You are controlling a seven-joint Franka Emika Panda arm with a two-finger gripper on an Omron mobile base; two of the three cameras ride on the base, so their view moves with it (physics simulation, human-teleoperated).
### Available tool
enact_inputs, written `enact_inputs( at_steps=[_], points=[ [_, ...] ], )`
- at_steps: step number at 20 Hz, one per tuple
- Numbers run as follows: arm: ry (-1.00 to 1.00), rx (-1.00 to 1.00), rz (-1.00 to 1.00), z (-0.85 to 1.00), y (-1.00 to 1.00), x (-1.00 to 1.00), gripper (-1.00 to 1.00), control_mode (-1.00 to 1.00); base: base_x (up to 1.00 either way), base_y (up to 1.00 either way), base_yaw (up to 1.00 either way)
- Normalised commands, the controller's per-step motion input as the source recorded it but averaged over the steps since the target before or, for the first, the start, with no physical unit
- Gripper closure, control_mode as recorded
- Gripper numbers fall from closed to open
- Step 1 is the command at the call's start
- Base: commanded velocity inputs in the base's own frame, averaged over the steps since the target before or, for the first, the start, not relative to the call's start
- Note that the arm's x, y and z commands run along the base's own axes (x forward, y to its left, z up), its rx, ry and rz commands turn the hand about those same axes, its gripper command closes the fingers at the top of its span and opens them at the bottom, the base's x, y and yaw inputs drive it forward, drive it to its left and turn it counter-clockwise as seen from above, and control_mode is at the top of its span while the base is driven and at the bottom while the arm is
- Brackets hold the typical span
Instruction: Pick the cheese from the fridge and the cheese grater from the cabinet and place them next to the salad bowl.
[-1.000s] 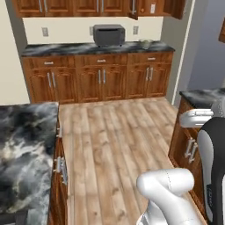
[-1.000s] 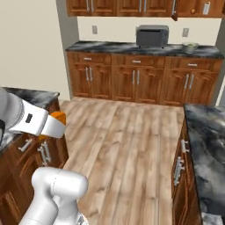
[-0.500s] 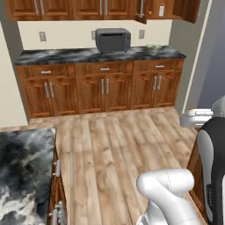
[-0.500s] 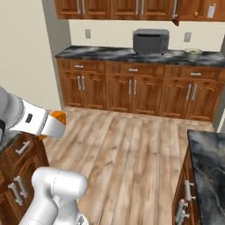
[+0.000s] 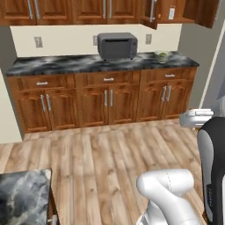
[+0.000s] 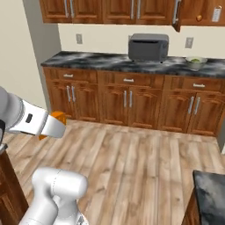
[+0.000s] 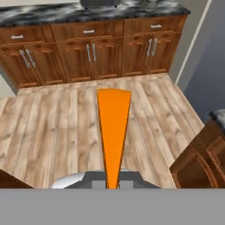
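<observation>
Cheese (image 7: 113, 132), a bright orange wedge, sits clamped in the hand (image 7: 113, 183), jutting forward and up from it over the wooden floor (image 7: 61, 127). In the right base view a bit of the orange shows just past the end of the white arm (image 6: 58, 118), held well above the floor and far from the far counter.

The floor is light plank wood, running from the robot to a row of brown base cabinets (image 5: 107, 100) with small silver handles. These carry a dark marbled counter (image 5: 66, 63) along a cream wall. A grey microwave (image 5: 117, 45) stands on it near the middle, and to its right, close to the counter's end, rests the salad bowl (image 5: 163, 55), off-white with green inside; it also shows in the right base view (image 6: 195, 62). Three wall sockets (image 5: 38, 42) sit on the wall above the counter.

Brown wall cabinets (image 5: 79, 9) hang over it. The one at the right, above the bowl, stands with its door (image 5: 150, 12) open, and something small and pale rests inside (image 5: 172, 12), too small to identify.

A second piece of dark marbled counter (image 5: 22, 200) lies at the lower left of the left base view, and another corner (image 6: 212, 193) at the lower right of the right base view.
</observation>
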Motion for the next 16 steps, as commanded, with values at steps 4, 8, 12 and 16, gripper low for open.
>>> enact_inputs(
  at_steps=[4, 8, 12, 16],
  points=[
    [0.00, 0.00, 0.00, 0.00, 0.00, 0.00, 1.00, 1.00, 1.00, -0.10, -0.05],
    [0.00, 0.00, 0.00, 0.00, 0.00, 0.00, 1.00, 1.00, 1.00, -0.06, -0.01],
    [0.00, 0.00, 0.00, 0.00, 0.00, 0.00, 1.00, 1.00, 1.00, -0.08, 0.00],
    [0.00, 0.00, 0.00, 0.00, 0.00, 0.00, 1.00, 1.00, 1.00, -0.39, 0.00]
  ],
)
